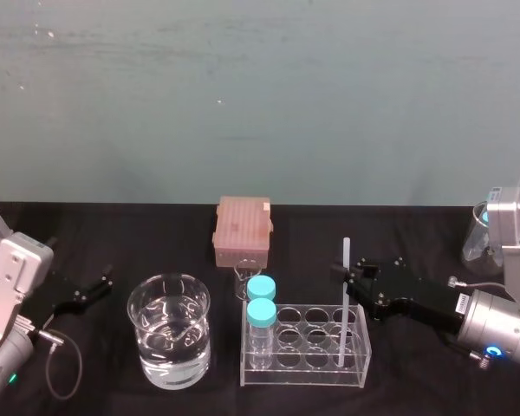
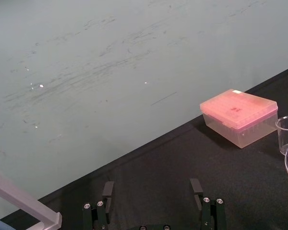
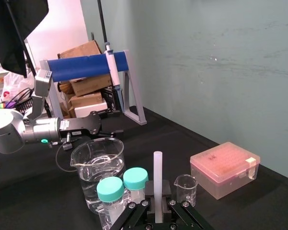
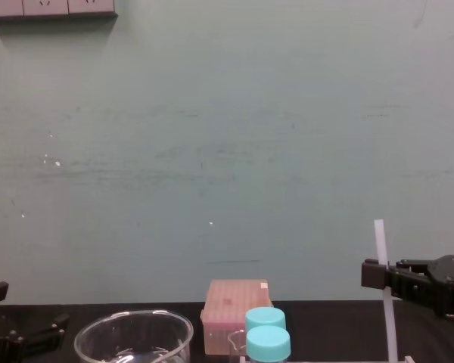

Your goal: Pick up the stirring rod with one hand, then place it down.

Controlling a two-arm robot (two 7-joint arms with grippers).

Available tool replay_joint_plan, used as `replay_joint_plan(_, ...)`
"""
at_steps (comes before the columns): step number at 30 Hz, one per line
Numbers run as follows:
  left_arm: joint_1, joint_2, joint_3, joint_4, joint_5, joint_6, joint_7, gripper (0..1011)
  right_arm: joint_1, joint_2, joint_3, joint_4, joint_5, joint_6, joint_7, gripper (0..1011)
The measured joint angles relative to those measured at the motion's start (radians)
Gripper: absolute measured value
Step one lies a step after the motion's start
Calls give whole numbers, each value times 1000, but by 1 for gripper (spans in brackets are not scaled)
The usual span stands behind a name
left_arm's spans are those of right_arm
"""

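The stirring rod is a thin translucent-white stick standing upright, its lower end inside the right-hand column of the clear tube rack. My right gripper reaches in from the right and is shut on the rod's upper part. The right wrist view shows the rod rising between the black fingers. In the chest view the rod stands at the right, pinched by the right gripper. My left gripper rests at the table's left edge, open and holding nothing.
A large beaker of water stands left of the rack. Two teal-capped bottles fill the rack's left column. Behind them are a small empty beaker and a pink lidded box. A glass flask sits far right.
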Motion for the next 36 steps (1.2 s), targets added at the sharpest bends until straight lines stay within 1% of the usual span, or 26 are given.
replay_joint_plan(1, 0, 0, 0, 0, 0, 0, 0, 1005, 0, 0, 0, 0, 0, 0, 0, 77)
replay_joint_plan(3, 0, 0, 0, 0, 0, 0, 0, 1005, 0, 0, 0, 0, 0, 0, 0, 136)
replay_joint_plan(5, 0, 0, 0, 0, 0, 0, 0, 1005, 0, 0, 0, 0, 0, 1, -1, 173)
replay_joint_plan(10, 0, 0, 0, 0, 0, 0, 0, 1005, 0, 1, 0, -1, 1, 1, -1, 353)
replay_joint_plan(15, 0, 0, 0, 0, 0, 0, 0, 1005, 0, 1, 0, -1, 2, 1, -1, 491)
replay_joint_plan(18, 0, 0, 0, 0, 0, 0, 0, 1005, 0, 1, 0, -2, 2, 1, -1, 616)
replay_joint_plan(19, 0, 0, 0, 0, 0, 0, 0, 1005, 0, 1, 0, -2, 2, 1, -1, 616)
replay_joint_plan(20, 0, 0, 0, 0, 0, 0, 0, 1005, 0, 1, 0, -2, 2, 1, -1, 647)
replay_joint_plan(21, 0, 0, 0, 0, 0, 0, 0, 1005, 0, 1, 0, -2, 2, 1, -1, 715)
replay_joint_plan(22, 0, 0, 0, 0, 0, 0, 0, 1005, 0, 1, 0, -2, 2, 1, -1, 715)
replay_joint_plan(25, 0, 0, 0, 0, 0, 0, 0, 1005, 0, 1, 0, -2, 2, 1, -1, 827)
replay_joint_plan(27, 0, 0, 0, 0, 0, 0, 0, 1005, 0, 1, 0, -2, 2, 1, -1, 864)
replay_joint_plan(28, 0, 0, 0, 0, 0, 0, 0, 1005, 0, 1, 0, -2, 2, 1, -1, 915)
replay_joint_plan(30, 0, 0, 0, 0, 0, 0, 0, 1005, 0, 1, 0, -2, 2, 1, -1, 947)
replay_joint_plan(31, 0, 0, 0, 0, 0, 0, 0, 1005, 0, 1, 0, -2, 2, 1, -1, 990)
replay_joint_plan(36, 0, 0, 0, 0, 0, 0, 0, 1005, 0, 1, 0, -2, 2, 1, -1, 1003)
